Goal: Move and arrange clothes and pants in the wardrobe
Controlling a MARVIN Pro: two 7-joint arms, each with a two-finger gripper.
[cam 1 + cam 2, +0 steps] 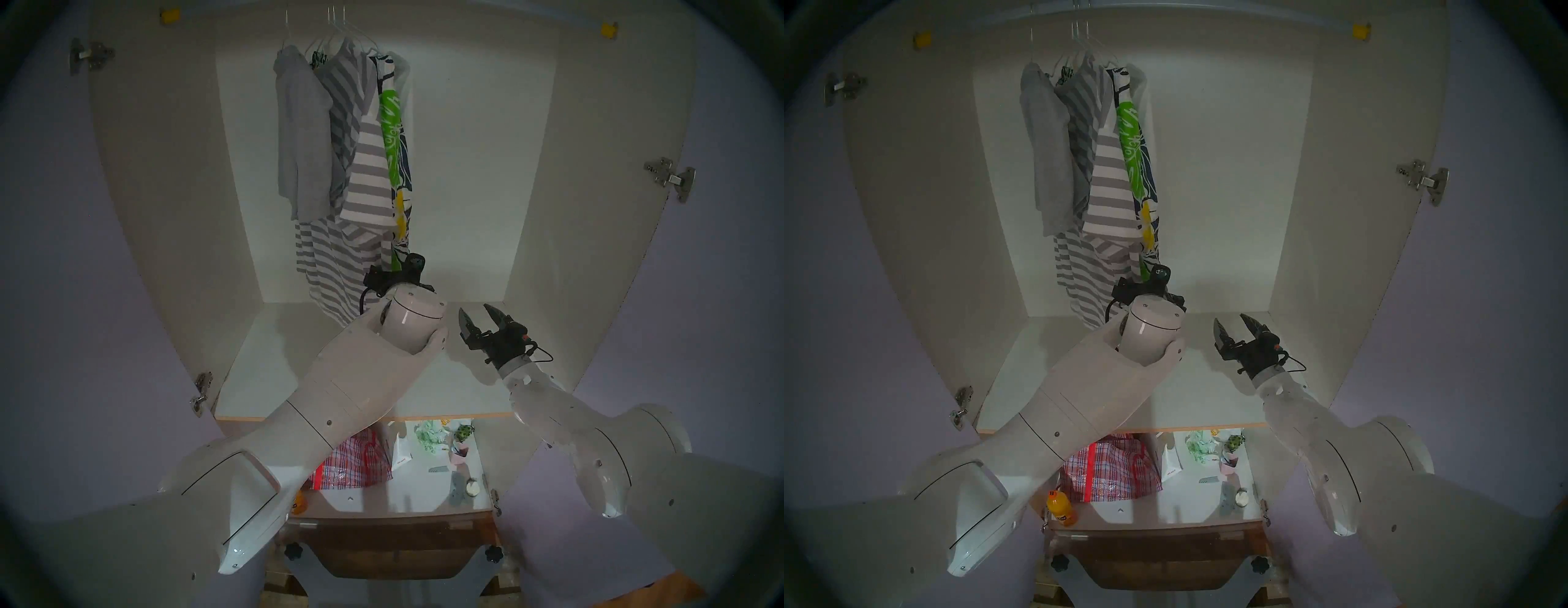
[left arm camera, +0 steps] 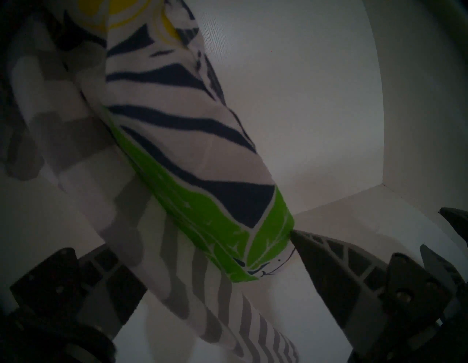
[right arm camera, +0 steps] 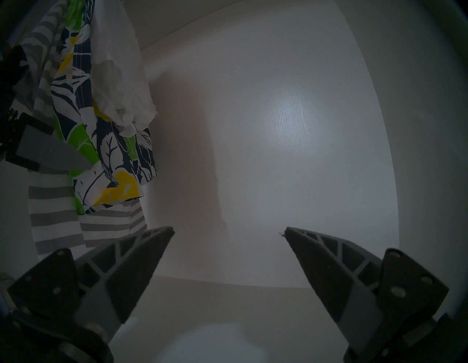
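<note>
In the wardrobe (image 1: 424, 191), several garments hang close together from white wire hangers left of the rail's middle. They are a plain grey pair (image 1: 297, 140), the long grey-and-white striped T-shirt (image 1: 331, 254), the floral navy shorts (image 1: 392, 127) and a white ruffled top (image 3: 121, 96) behind them. My left gripper (image 2: 200, 240) is open at the shorts' lower hem. The green hem (image 2: 228, 228) lies between its jaws, one fingertip (image 2: 296, 238) touches it, and striped cloth hides the other. My right gripper (image 1: 475, 312) is open and empty above the white shelf (image 1: 297, 373), right of the clothes.
Lilac doors (image 1: 85, 297) stand open on both sides, with metal hinges (image 1: 670, 178). Yellow end caps (image 1: 609, 29) mark the rail. Below the shelf lie a red plaid bag (image 1: 356, 458), an orange bottle (image 1: 1059, 507) and small items (image 1: 458, 450).
</note>
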